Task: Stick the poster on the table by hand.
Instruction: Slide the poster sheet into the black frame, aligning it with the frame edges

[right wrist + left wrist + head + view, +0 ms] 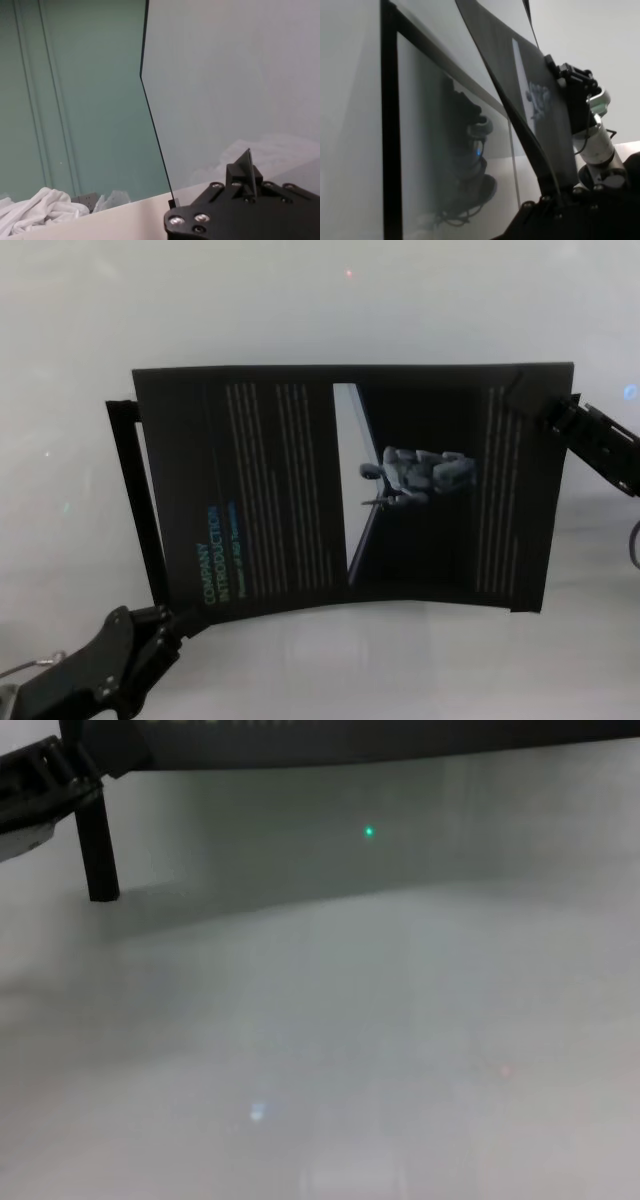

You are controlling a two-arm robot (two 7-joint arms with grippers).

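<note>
Hanging above the bench (pixel 80 330) in the head view, the poster (pixel 300 490) is pinched by the left claw (pixel 165 625) and right claw (pixel 530 400) at opposite corners. Left wrist view: the sheet bows, probably thin, floppy; edges suit gripping.

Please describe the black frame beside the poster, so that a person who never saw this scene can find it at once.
On the pale table, find the large dark poster, held at its corners by the left end effector and right end effector. Behind its left edge stands a thin black frame. Unlike the poster, it is only a bare outline without print.
</note>
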